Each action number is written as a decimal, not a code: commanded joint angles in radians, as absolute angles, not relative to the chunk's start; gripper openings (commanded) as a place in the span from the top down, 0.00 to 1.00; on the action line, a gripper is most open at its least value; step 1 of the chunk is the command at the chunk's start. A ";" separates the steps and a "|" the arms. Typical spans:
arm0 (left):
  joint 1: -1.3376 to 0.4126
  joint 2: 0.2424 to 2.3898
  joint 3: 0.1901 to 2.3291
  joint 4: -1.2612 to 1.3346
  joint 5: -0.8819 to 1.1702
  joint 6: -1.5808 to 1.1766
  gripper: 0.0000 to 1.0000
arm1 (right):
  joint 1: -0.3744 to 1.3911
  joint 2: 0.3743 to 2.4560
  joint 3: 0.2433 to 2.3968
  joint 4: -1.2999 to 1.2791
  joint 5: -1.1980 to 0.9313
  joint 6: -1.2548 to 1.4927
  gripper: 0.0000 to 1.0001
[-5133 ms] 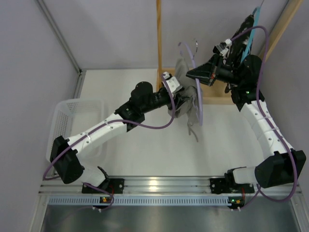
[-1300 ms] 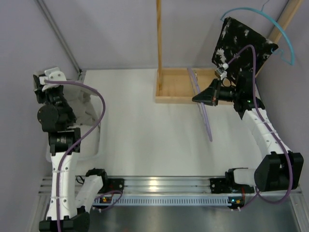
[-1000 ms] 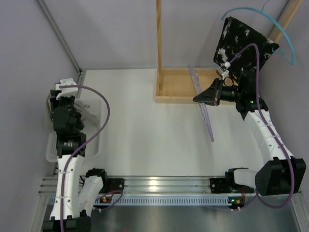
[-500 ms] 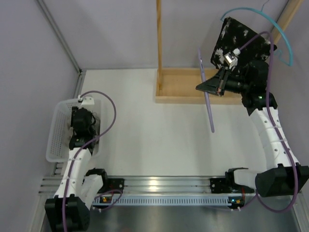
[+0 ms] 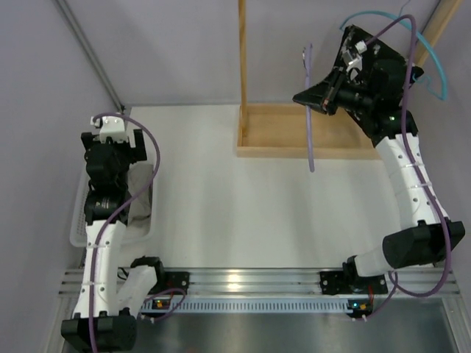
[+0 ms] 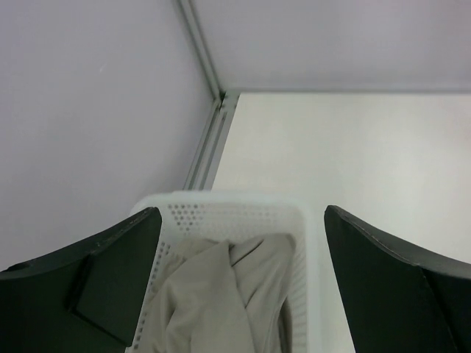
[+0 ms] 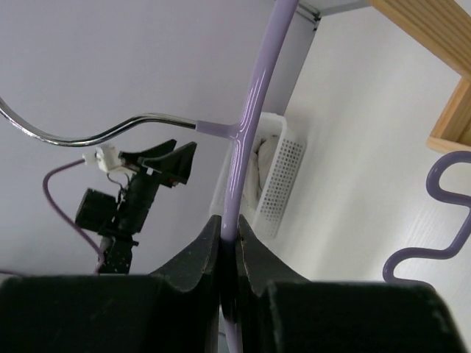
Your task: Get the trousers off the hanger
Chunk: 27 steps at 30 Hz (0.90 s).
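**Beige trousers (image 5: 140,197) off the hanger (image 5: 310,136) and lying in the basket (image 5: 79,220)**

From the top camera, the biggest change was where the trousers lay. A few seconds earlier they hung bunched on the lilac hanger between the two arms. Now they sat crumpled in the white plastic basket at the left edge of the table, and the hanger was bare. The left gripper (image 5: 110,141) had risen clear of the basket and hung above its far end. The right gripper (image 5: 313,99) still held the hanger up, so that it dangled high over the wooden rack (image 5: 294,136). By this view the task looked done in substance, with only the empty hanger left to deal with.

From the left wrist, the left gripper (image 6: 243,212) had its fingers (image 6: 110,257) spread wide with nothing between them. Below them was the basket (image 6: 294,309), its perforated wall plain to see. It held the trousers (image 6: 221,294) in loose folds and nothing else that could be made out.

From the right wrist, the right gripper (image 7: 228,224) was pinched tight on the hanger (image 7: 254,95), just below where the metal hook joins the lilac bar. No cloth hung on it. Far below stood the basket (image 7: 283,184), with pale fabric showing over its rim, and the left gripper (image 7: 165,162) hung beside it.
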<state>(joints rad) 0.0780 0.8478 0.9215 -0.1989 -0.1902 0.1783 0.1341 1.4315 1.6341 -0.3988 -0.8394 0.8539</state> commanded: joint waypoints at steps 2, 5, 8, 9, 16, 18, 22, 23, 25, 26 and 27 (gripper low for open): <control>0.083 0.831 1.017 -0.226 -0.058 0.072 0.02 | 0.156 1.491 1.738 -0.207 -0.773 1.051 1.00; 0.083 0.824 1.046 -0.227 -0.034 0.038 0.02 | 0.167 1.555 1.810 -0.193 -0.694 1.127 1.00; 0.083 0.816 1.055 -0.229 -0.022 0.023 0.01 | 0.192 1.591 1.877 -0.161 -0.616 1.178 1.00; 0.083 0.813 1.058 -0.229 -0.020 0.021 0.02 | 0.207 1.618 1.925 -0.166 -0.595 1.196 1.00; 0.081 0.798 1.052 -0.230 -0.005 0.015 0.02 | 0.251 1.766 2.175 -0.238 -0.479 1.218 1.00; 0.083 0.795 1.046 -0.230 -0.005 0.014 0.02 | 0.267 1.772 2.174 -0.218 -0.425 1.229 1.00; 0.081 0.793 1.048 -0.230 -0.005 0.018 0.02 | 0.279 1.787 2.180 -0.253 -0.318 1.267 1.00; 0.083 0.793 1.048 -0.230 -0.005 0.021 0.02 | 0.281 1.796 2.180 -0.255 -0.304 1.270 1.00; 0.081 0.784 1.046 -0.230 -0.008 0.028 0.02 | 0.281 1.804 2.184 -0.224 -0.272 1.273 1.00; 0.083 0.781 1.039 -0.230 -0.012 0.031 0.01 | 0.281 1.816 2.187 -0.215 -0.259 1.275 1.00; 0.083 0.775 1.032 -0.230 -0.017 0.031 0.02 | 0.282 1.825 2.209 -0.207 -0.249 1.276 1.00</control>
<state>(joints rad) 0.0780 0.8024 1.0195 -0.2501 -0.0154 0.0284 0.2665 1.8030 2.1334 -0.2787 -0.3378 1.2591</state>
